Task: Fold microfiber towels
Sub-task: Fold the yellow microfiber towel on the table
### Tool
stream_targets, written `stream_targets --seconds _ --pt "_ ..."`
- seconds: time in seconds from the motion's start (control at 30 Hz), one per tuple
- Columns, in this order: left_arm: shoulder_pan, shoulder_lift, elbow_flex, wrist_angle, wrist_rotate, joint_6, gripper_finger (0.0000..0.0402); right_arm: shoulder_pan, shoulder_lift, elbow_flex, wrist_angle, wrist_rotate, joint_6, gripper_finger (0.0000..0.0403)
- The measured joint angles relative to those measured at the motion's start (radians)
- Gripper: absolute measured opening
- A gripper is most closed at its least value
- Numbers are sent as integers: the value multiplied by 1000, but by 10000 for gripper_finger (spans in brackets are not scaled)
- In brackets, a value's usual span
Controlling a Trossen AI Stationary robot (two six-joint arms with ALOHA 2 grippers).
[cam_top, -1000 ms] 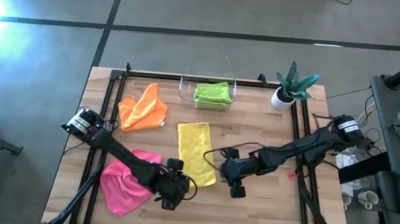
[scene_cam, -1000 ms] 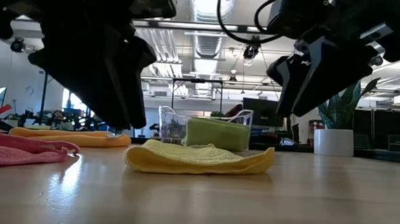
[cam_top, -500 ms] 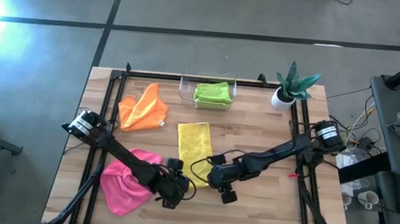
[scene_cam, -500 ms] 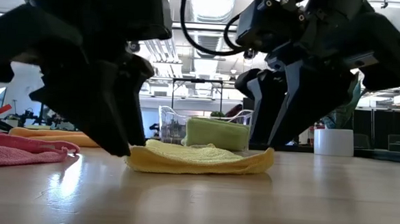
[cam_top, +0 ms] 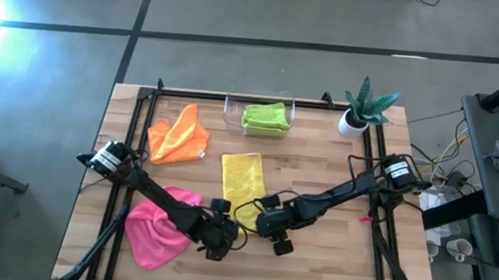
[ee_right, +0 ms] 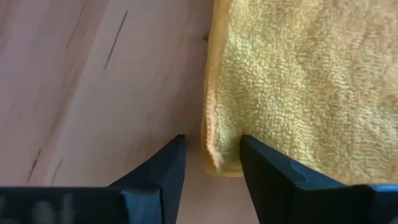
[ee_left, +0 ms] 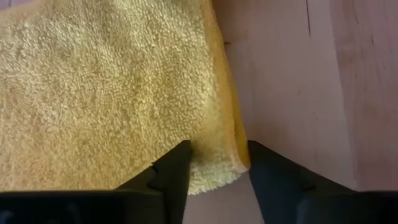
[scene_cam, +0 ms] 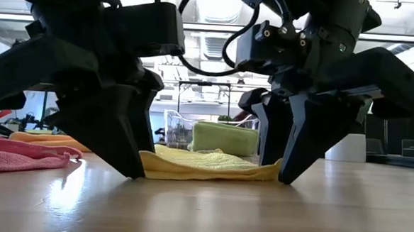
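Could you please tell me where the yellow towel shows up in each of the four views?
High view: yellow towel, table centre, below the clear bin.
Low view: flat at centre, bin behind it.
Left wrist view: fills the left side.
Right wrist view: fills the right side.
Shared landmark: the towel's near corners.

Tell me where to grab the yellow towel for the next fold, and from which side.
Take the yellow towel by its two near corners, from above. It lies flat as a long strip, and each open tool already straddles a corner: the left tool and the right tool. Pinching the doubled edge there should let both lift it evenly toward the far end.
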Motion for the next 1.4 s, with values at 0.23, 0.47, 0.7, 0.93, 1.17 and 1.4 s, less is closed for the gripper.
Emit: stream_targets --seconds 0.23,0.47,0.7,0.93,1.17,1.4 --pt "6 2 1 10 5 1 46 2 0 0 -5 15 4 60" --pt "8 -2 1 30 40 0 11 -3 -38 -3 -38 51 81 10" --pt "12 -92 53 -14 84 2 13 6 -122 83 -228 25 223 9" --pt "21 -203 136 -204 74 2 13 26 -126 251 -350 32 289 9" --pt "76 -237 138 -436 -44 -32 13 -57 -123 259 -360 237 340 9" --pt "201 -226 79 -446 -50 -44 13 -196 -83 224 -307 285 332 9"
